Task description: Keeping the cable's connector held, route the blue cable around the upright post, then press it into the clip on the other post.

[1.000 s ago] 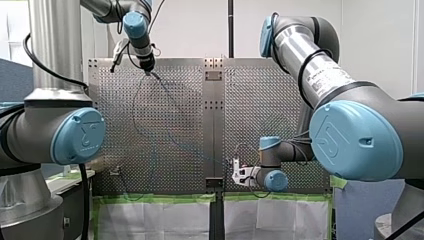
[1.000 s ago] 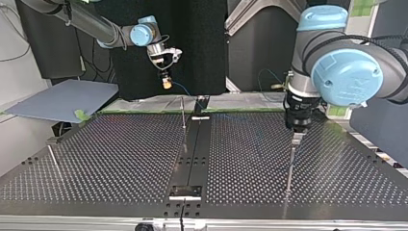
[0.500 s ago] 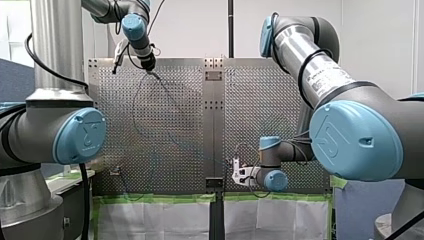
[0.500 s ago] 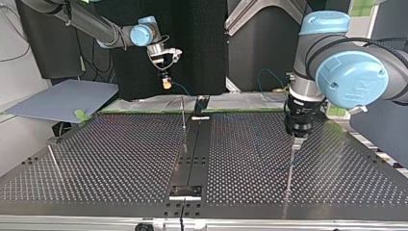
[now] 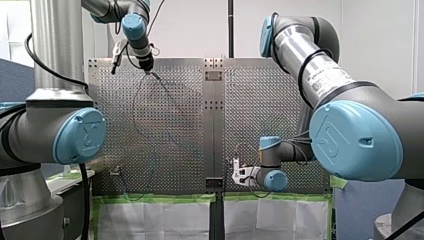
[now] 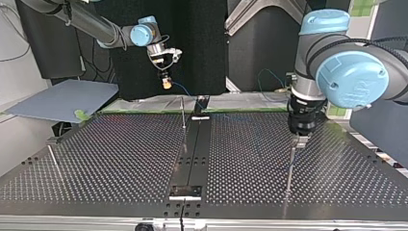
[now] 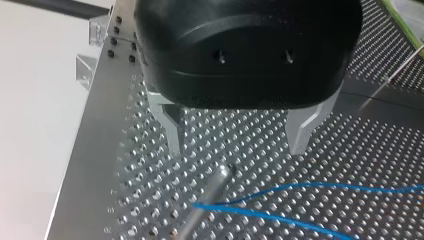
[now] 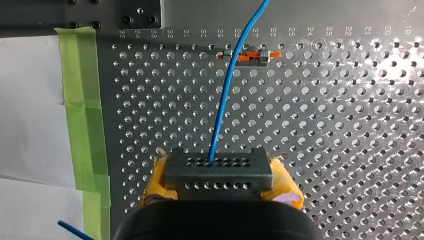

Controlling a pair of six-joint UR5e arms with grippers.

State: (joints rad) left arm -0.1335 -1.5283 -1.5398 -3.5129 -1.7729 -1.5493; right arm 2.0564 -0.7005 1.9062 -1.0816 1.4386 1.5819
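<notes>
Connector [image 8: 218, 172] aloft between right fingers [image 8: 155, 181]

Blue cable [image 8: 223, 95], grey connector [image 8: 218, 175], yellow pads [image 8: 155, 181] on right tool [image 8: 218, 167], green tape [image 8: 82, 100], silver perforated table [image 8: 350, 125].

My left gripper [image 7: 235, 150] hangs spread wide, with a thin upright post [image 7: 205, 197] standing just under the gap between its jaws. A blue cable [image 7: 305, 184] crosses the perforated table [image 7: 350, 150] ahead of the jaws and meets the post. Ahead of my right gripper [image 8: 218, 177], clamped on a grey connector [image 8: 217, 167], the cable rises over an orange clip [image 8: 252, 56]. Bare table lies on either side.
</notes>
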